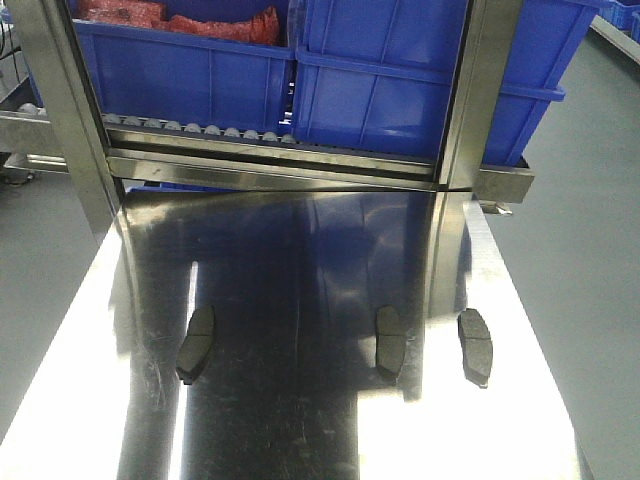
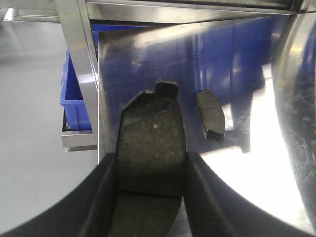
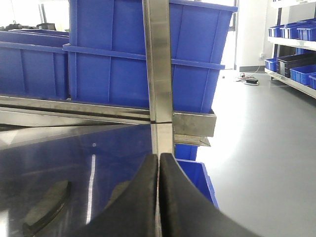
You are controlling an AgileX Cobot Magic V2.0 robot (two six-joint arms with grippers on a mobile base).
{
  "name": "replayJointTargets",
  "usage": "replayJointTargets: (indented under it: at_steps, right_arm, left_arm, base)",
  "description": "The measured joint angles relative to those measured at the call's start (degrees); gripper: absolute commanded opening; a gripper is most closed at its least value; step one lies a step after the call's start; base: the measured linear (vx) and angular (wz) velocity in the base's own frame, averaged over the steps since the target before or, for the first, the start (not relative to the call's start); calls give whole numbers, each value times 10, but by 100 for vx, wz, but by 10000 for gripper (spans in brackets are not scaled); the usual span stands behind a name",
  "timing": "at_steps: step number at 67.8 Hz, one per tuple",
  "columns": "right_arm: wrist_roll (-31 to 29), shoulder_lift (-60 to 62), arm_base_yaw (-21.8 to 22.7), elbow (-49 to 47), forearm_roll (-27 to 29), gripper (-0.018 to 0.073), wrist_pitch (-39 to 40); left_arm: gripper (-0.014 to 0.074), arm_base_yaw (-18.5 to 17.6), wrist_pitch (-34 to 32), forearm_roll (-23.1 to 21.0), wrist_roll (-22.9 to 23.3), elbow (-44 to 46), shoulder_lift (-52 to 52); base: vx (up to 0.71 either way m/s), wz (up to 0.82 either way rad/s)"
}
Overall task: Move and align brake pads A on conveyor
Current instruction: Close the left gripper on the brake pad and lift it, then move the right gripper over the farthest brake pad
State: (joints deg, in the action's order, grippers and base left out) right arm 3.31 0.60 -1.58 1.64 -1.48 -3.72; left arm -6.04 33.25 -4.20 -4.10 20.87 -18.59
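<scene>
Three brake pads lie on the shiny steel table: one at the left (image 1: 197,345), one in the middle (image 1: 389,343) and one at the right (image 1: 476,346). Neither gripper shows in the front view. In the left wrist view my left gripper (image 2: 152,155) is shut on another dark brake pad (image 2: 150,133), which sticks out lengthwise past the fingers. Beyond it a pad (image 2: 210,114) rests on the table. My right gripper (image 3: 159,157) is shut with nothing in it, above the table's right side. A pad (image 3: 47,207) lies to its left. The conveyor is the steel table.
Blue plastic bins (image 1: 380,80) stand on a roller rack behind the table's far edge. Steel uprights (image 1: 475,90) rise at the far corners. A blue bin (image 3: 195,175) sits on the floor beyond the right edge. Grey floor lies on both sides of the table.
</scene>
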Motion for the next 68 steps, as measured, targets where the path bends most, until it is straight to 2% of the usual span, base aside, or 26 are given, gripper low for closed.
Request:
replayJointTargets:
  at_steps: [45, 68]
  right_arm:
    - [0, 0, 0, 0, 0, -11, 0]
    - [3, 0, 0, -5, 26, -11, 76]
  left_arm:
    - [-6, 0, 0, 0, 0, 0, 0]
    - [-6, 0, 0, 0, 0, 0, 0]
  base:
    - [0, 0]
    - [0, 0]
